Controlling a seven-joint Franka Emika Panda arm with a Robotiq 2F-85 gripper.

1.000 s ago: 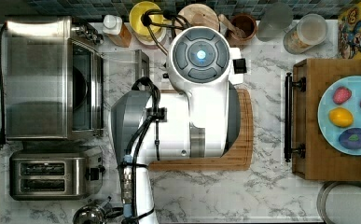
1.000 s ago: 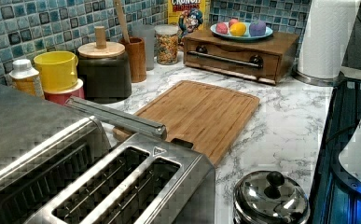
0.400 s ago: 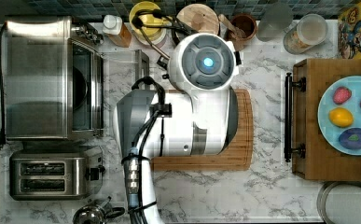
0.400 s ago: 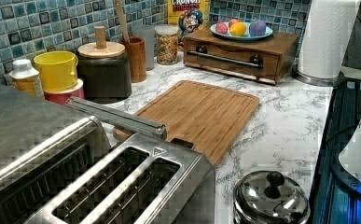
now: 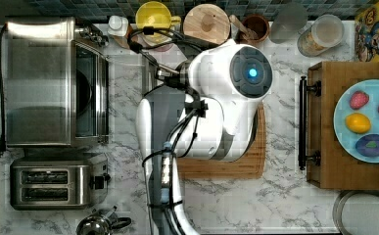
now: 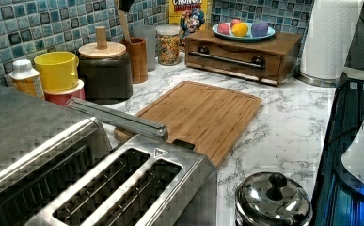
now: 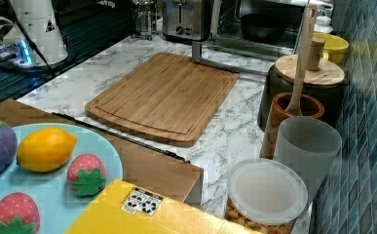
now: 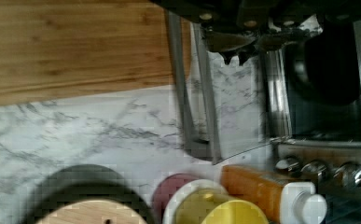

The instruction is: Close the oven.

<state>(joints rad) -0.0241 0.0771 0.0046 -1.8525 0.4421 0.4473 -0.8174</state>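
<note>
The stainless steel oven [image 5: 40, 81] stands at the top view's left with its door folded down flat. The glass door [image 8: 234, 107] lies over the marble counter, its metal bar handle [image 8: 180, 84] along the edge by the cutting board. The dark interior [image 8: 327, 70] holds a black pan. My gripper [image 8: 233, 52] hangs well above the glass door, shut with nothing in it. In the top view the white arm [image 5: 226, 98] covers it. The handle [image 6: 118, 117] also shows in the left view and in the right view [image 7: 225, 61].
A two-slot toaster [image 5: 55, 183] sits beside the oven, with a kettle [image 5: 96, 225] below it. The bamboo cutting board [image 6: 203, 113] lies mid-counter. A bottle [image 8: 267, 191], yellow cup [image 8: 220, 212] and wooden-lidded canister [image 5: 206, 22] line the wall. A drawer box [image 5: 324, 122] carries a plate.
The arm's upper section has swung toward the top view's right. The oven door still lies open and flat.
</note>
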